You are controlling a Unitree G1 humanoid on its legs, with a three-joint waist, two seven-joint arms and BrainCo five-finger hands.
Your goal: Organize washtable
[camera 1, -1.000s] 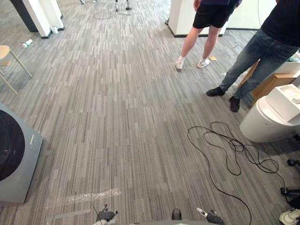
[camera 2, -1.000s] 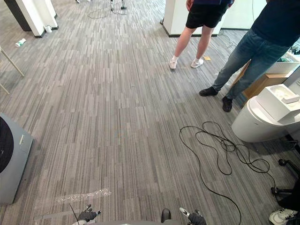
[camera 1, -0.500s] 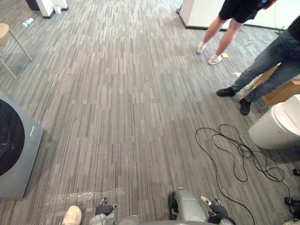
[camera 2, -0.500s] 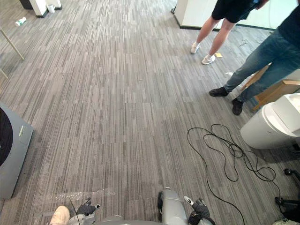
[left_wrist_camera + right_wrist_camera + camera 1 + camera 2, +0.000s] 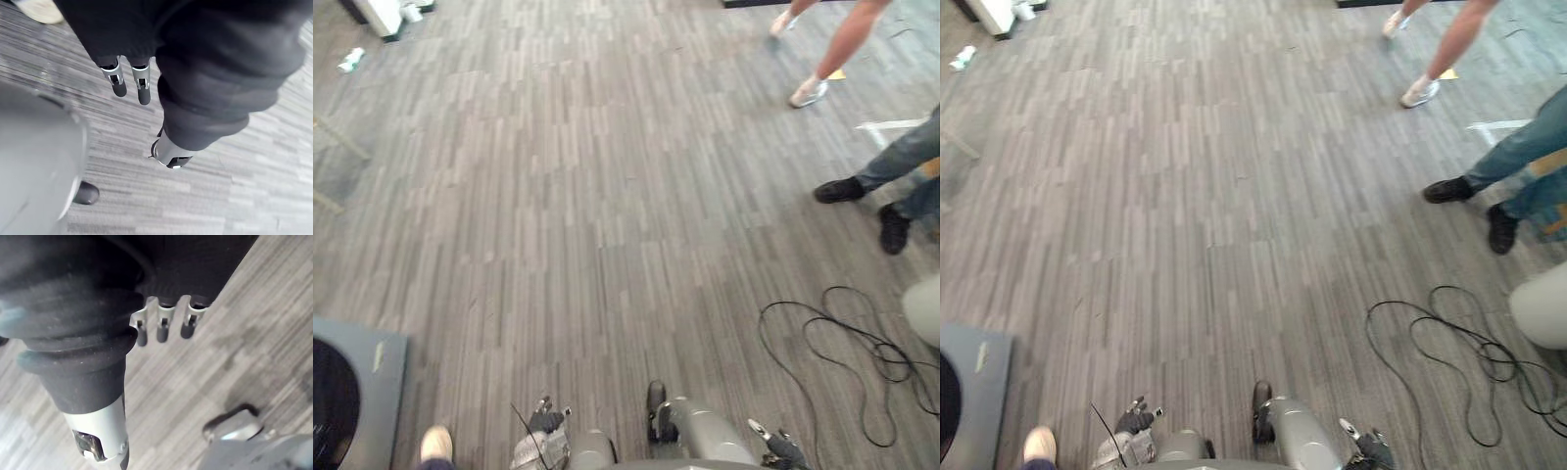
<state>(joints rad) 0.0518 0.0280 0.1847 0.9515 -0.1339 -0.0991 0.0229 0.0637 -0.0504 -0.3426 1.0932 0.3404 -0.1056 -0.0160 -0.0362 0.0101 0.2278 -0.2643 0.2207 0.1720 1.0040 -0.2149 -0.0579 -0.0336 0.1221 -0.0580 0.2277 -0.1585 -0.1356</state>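
No washtable or its items are in view; grey striped carpet (image 5: 607, 196) lies ahead of me. My left hand (image 5: 546, 421) hangs low at the bottom edge. In the left wrist view the left hand (image 5: 142, 85) has straight fingers over the carpet and holds nothing. My right hand (image 5: 775, 446) hangs at the bottom right. The right wrist view has the right hand (image 5: 164, 328) with straight fingers and nothing in it.
A grey washing machine (image 5: 357, 377) stands at the lower left, a person's pale shoe (image 5: 435, 443) beside it. Two people's legs (image 5: 891, 176) are at the upper right. A white rounded fixture (image 5: 925, 308) sits at the right edge. A small bottle (image 5: 352, 59) lies far left.
The whole picture has shifted: the camera now looks further down and forward. The person in shorts has stepped away toward the top right. Both hands still hang at my sides.
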